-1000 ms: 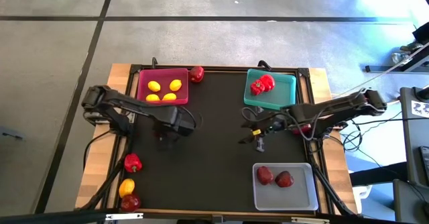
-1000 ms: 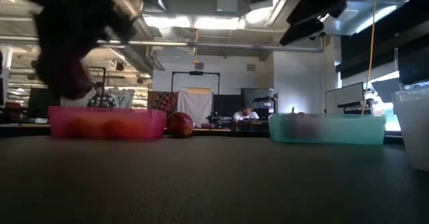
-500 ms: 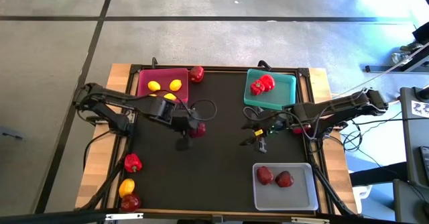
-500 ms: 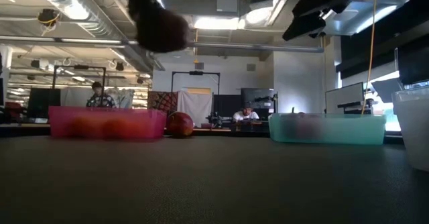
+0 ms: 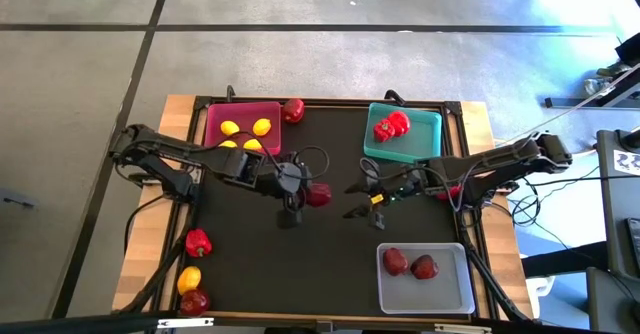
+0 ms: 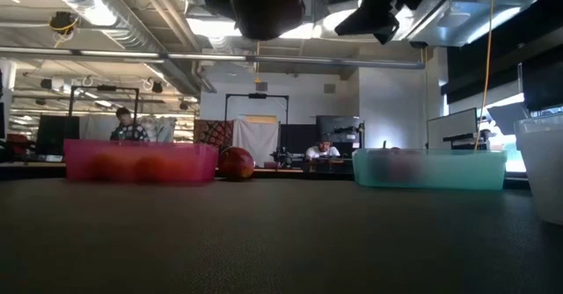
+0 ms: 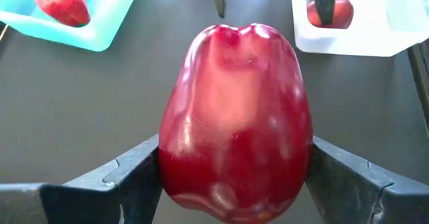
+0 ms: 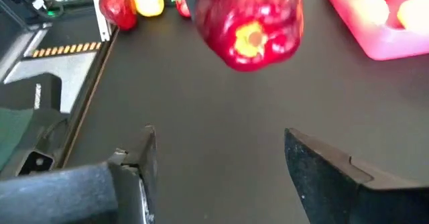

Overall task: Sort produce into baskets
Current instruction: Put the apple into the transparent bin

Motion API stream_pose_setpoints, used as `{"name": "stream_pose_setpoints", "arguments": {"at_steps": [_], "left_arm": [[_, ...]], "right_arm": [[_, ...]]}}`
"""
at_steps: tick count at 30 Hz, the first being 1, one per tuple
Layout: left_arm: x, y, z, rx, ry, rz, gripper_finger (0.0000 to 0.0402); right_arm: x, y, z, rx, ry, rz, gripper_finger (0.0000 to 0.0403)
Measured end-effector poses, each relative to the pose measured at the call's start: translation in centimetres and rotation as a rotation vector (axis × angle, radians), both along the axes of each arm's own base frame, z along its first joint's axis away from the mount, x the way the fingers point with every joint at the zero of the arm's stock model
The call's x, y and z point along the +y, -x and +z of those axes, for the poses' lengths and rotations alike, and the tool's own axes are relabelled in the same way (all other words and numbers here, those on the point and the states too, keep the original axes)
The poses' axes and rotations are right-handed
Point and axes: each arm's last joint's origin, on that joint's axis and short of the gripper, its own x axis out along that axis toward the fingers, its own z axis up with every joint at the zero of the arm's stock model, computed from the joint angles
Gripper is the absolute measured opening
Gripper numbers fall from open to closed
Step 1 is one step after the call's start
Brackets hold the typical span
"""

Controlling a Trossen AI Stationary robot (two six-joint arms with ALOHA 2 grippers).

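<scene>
My left gripper (image 5: 310, 194) is shut on a dark red apple (image 5: 319, 194) above the middle of the black mat; the apple fills the left wrist view (image 7: 234, 117) and shows high in the low view (image 6: 262, 2). My right gripper (image 5: 358, 201) is open and empty just to the right of the apple, its fingers pointing at the apple (image 8: 251, 23). The magenta-pink basket (image 5: 214, 124) holds several yellow lemons. The teal basket (image 5: 430, 139) holds red peppers. The clear basket (image 5: 450, 289) holds two dark red apples. My left gripper pinches the apple by its two opposite sides (image 7: 175, 163) between its two fingers (image 7: 127, 174). The fingers come level from the table's left side. The apple is lifted clear of the mat, its dimpled end turned away from the wrist.
A dark red apple (image 5: 293, 110) lies on the mat beside the pink basket. A red pepper (image 5: 198, 242), a lemon (image 5: 188, 279) and an apple (image 5: 195, 301) lie on the mat at the near left. Cables run along the table's right edge.
My left gripper has carried the apple from near the pink basket toward the table's right, to the middle of the mat, keeping it clear of the mat. My right gripper has moved a little toward the left, closer to the apple.
</scene>
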Motion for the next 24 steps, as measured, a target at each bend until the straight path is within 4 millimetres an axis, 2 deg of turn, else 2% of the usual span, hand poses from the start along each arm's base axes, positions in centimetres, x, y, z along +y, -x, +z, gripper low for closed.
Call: {"name": "stream_pose_setpoints", "arguments": {"at_steps": [9, 18, 24], "left_arm": [[-0.2, -0.2, 0.1, -0.032, -0.004, -0.016, 0.0306], [-0.3, -0.6, 0.2, -0.069, 0.003, -0.012, 0.0306], [-0.3, -0.8, 0.4, -0.095, -0.002, -0.022, 0.0306]], "right_arm": [[0.1, -1.0, 0.6, -0.116, -0.014, -0.038, 0.0241], [0.1, -2.1, 0.6, -0.198, -0.010, -0.066, 0.0307], [0.3, -3.2, 0.0, -0.235, -0.012, -0.065, 0.0312]]}}
